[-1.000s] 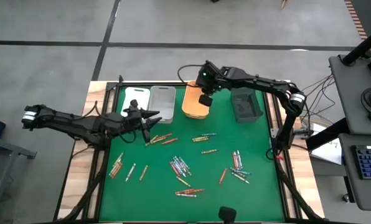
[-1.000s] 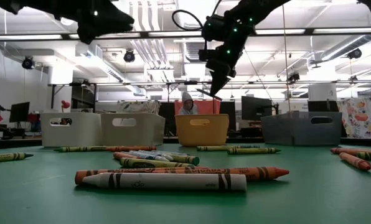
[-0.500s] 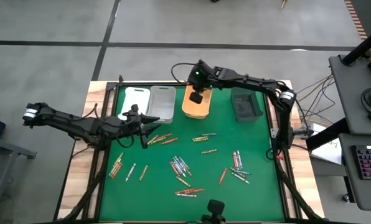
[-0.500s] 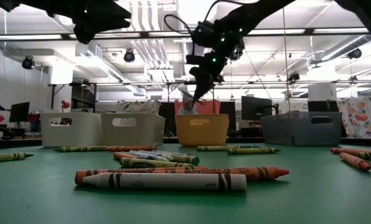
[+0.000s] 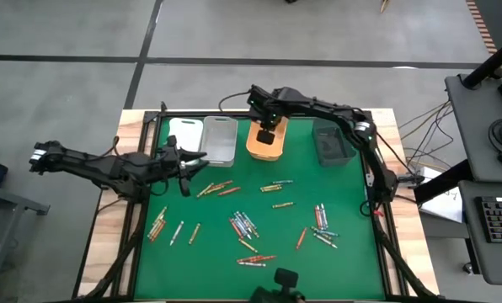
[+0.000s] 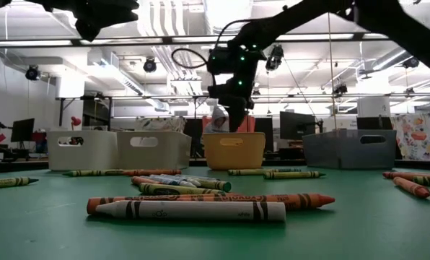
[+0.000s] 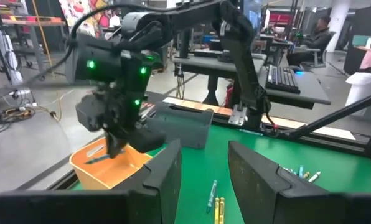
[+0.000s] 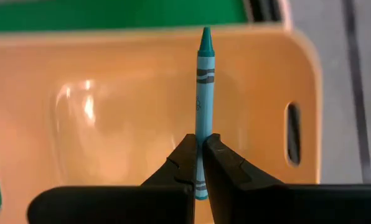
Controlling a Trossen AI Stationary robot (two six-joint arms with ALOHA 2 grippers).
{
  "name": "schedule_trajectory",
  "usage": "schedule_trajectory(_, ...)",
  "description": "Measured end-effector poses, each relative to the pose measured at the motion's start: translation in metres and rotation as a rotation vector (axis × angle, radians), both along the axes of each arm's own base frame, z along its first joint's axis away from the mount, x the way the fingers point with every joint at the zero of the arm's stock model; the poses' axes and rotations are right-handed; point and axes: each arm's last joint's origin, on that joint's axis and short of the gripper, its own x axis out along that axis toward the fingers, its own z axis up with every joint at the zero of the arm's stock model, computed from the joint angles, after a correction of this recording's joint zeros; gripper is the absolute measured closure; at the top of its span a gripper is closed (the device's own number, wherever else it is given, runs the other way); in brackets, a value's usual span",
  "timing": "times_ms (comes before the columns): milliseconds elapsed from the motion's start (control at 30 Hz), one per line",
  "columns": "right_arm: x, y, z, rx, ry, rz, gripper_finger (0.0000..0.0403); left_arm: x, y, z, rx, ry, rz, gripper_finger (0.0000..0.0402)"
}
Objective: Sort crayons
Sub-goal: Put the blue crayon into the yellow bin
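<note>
My right gripper (image 8: 198,146) is shut on a teal-blue crayon (image 8: 204,81) over the orange bin (image 5: 253,145), at the far middle of the green mat. In the low view it (image 6: 237,124) points steeply down above that bin (image 6: 233,150). My left gripper (image 5: 200,157) stands open and level above the mat's left part, with nothing between its fingers (image 7: 167,174). Many other crayons (image 5: 244,224) lie flat and scattered on the mat. My right gripper pinches the crayon's wrapped shaft near its blunt end (image 8: 201,127) between its two fingertips. The fingers slant steeply down from above and cross the crayon, which lies roughly level. The crayon sticks out to one side of them, pointed tip (image 8: 205,32) leading, over the bin's inside.
Along the mat's far edge stand a white bin (image 5: 184,133), a light grey bin (image 5: 221,139), the orange one and a dark grey bin (image 5: 333,141). In the low view, two crayons (image 6: 193,209) lie close to the camera. A person sits in the room behind.
My right gripper has carried the crayon toward the table's left and down over the orange bin, tipping more steeply downward, still shut on it. My left gripper has drawn back a little toward the table's left edge and stays open.
</note>
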Motion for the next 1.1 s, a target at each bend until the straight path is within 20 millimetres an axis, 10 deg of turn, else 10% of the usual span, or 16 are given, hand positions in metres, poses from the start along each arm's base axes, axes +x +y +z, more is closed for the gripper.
schedule_trajectory(633,-0.003,-0.018,-0.007,-0.108,0.094,-0.014,0.0391,-0.008,0.004,0.001,0.031,0.015,0.077,0.0287)
schedule_trajectory(1100,0.004,-0.025,-0.047,-0.075,0.172,0.034,0.0390,-0.009,0.004,0.001,0.037,0.022,0.077,0.0287)
